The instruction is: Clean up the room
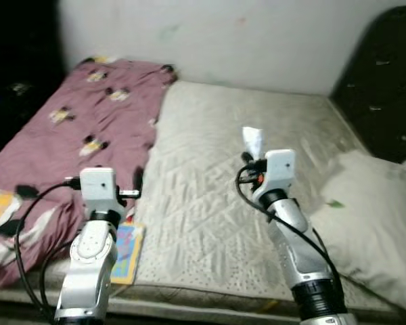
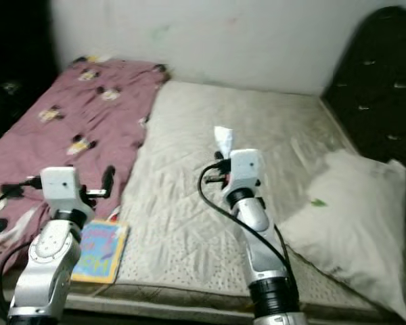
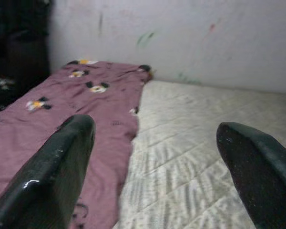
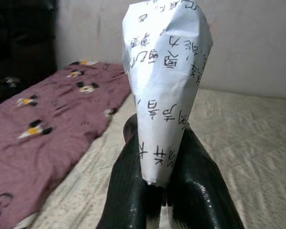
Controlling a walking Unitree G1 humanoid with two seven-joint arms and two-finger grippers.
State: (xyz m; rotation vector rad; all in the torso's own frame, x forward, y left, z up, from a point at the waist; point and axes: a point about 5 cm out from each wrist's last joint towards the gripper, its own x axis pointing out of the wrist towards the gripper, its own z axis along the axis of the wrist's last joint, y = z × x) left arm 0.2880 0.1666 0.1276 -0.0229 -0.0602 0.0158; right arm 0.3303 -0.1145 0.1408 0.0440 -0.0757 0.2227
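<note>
My right gripper (image 4: 159, 191) is shut on a crumpled white paper (image 4: 164, 86) covered with handwritten characters. The paper (image 1: 252, 141) sticks up above the wrist, held over the middle of the bare mattress (image 1: 210, 176). My left gripper (image 3: 157, 157) is open with nothing between its fingers (image 3: 47, 176), raised over the seam where the mauve blanket (image 1: 74, 128) meets the mattress.
A colourful children's book (image 1: 126, 252) lies at the mattress's near edge by my left arm. A white pillow (image 1: 375, 217) rests at the right, below a dark padded headboard (image 1: 382, 74). A pale wall (image 1: 243, 34) runs behind the bed.
</note>
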